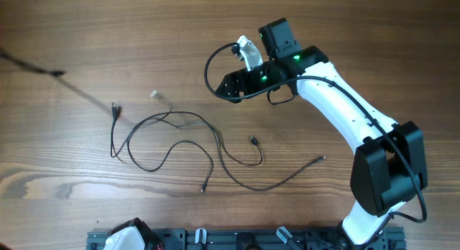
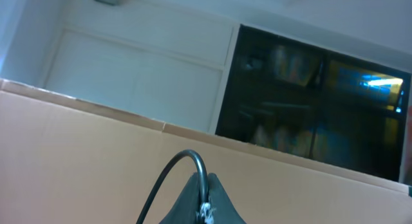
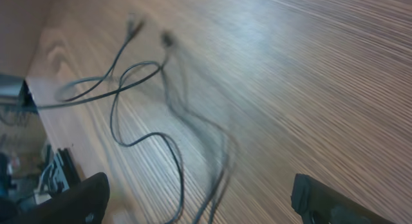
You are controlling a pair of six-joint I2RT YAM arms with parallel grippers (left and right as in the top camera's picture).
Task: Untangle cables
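Two dark fingertips (image 3: 80, 198) sit in the bottom corners of the right wrist view, one on each side. The right jaws stand wide apart with nothing between them, only the desk (image 3: 309, 69) and cables below. Ahead of them the cables (image 3: 113, 114) lie on the wood as thin black strands, curling and crossing. Some are blurred, and two small plug ends show at the far side.

From overhead, one white right arm (image 1: 338, 110) with black joints reaches from the lower right corner up over the desk (image 1: 86, 27). Its head points left above the upper middle. One thicker black lead (image 1: 208, 70) loops out from that head; it belongs to the arm. The jaws hang well apart from the wires and touch none of them.

The cables (image 1: 180, 112) are spread in loose strands across the left and middle of the desk, looping over one another in several places. I count five plug ends:
- a dark one at the far left, with a spot of red
- a pale one just above the loops
- one near the centre
- one out to the right
- one at the bottom

How many separate wires these make cannot be told where they cross. One more dark line (image 1: 57, 72) slants in from the left edge toward the far-left plug.

A single black rail (image 1: 237, 239) runs along the bottom edge, with part of the left arm (image 1: 129, 235) at its left end. The left wrist view looks up at a pale wall, one dark window and a tan board. The left jaws are together
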